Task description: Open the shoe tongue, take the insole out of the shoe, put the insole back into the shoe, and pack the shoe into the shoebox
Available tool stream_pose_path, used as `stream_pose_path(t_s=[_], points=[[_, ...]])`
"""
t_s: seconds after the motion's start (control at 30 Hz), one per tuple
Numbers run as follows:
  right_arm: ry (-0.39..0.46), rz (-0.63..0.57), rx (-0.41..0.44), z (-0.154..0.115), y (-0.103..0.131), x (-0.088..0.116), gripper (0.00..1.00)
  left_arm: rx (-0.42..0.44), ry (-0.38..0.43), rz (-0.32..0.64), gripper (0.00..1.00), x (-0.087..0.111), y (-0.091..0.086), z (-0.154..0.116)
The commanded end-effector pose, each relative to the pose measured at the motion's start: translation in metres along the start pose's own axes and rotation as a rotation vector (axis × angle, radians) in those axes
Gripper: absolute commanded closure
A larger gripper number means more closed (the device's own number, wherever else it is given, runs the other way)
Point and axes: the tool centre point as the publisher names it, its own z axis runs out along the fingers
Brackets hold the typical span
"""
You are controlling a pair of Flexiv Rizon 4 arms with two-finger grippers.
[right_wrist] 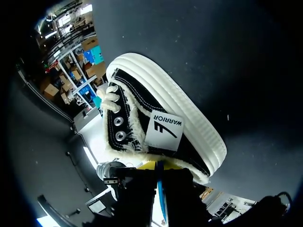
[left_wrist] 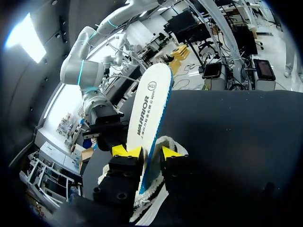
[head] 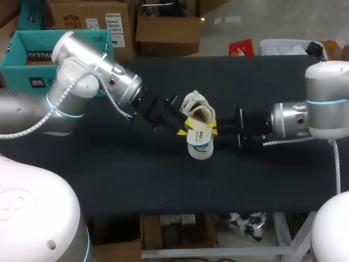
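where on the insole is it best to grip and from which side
Grip the insole across its two broad faces, near the end by the shoe, coming in at its thin edge. It is a flat, thin sheet standing on edge, so a pinch on both faces suits it; the right gripper holds it that way.

Black-and-white shoe (right_wrist: 161, 127), white blue-edged insole (left_wrist: 149, 106), yellow-tipped fingers (left_wrist: 127, 152)
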Motion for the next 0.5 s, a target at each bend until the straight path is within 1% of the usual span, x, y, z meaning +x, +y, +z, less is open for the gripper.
stream_pose_path(t_s=[0.03,0.1,0.13,0.17,0.2,0.3,0.33,0.4,0.43,0.5], points=[[0.001,0.001,0.006,-0.002,-0.001,-0.002,1.00,-0.016,-0.012,0.003,1.00,0.002,-0.002,0.002],[0.003,0.000,0.009,-0.003,-0.004,-0.003,1.00,-0.023,-0.014,-0.003,1.00,0.001,-0.001,0.002],[0.003,-0.001,0.008,-0.003,-0.005,-0.003,0.84,-0.024,-0.015,-0.006,1.00,0.001,0.000,0.002],[0.003,-0.002,0.006,-0.004,-0.007,-0.003,0.71,-0.023,-0.015,-0.010,1.00,0.001,0.001,0.002],[0.002,-0.005,0.002,-0.005,-0.010,-0.003,0.63,-0.027,-0.018,-0.015,1.00,0.000,0.002,0.002],[-0.002,-0.012,-0.014,-0.007,-0.017,-0.004,0.44,-0.027,-0.020,-0.027,1.00,0.000,0.005,0.002],[-0.004,-0.014,-0.019,-0.008,-0.020,-0.004,0.43,-0.028,-0.022,-0.030,1.00,-0.001,0.005,0.001],[-0.007,-0.020,-0.030,-0.009,-0.026,-0.005,0.45,-0.030,-0.025,-0.034,1.00,-0.001,0.006,0.000],[-0.009,-0.026,-0.039,-0.010,-0.029,-0.005,0.52,-0.032,-0.028,-0.037,1.00,-0.001,0.006,0.000],[-0.012,-0.038,-0.048,-0.010,-0.034,-0.005,0.72,-0.035,-0.031,-0.041,1.00,-0.001,0.007,0.000]])
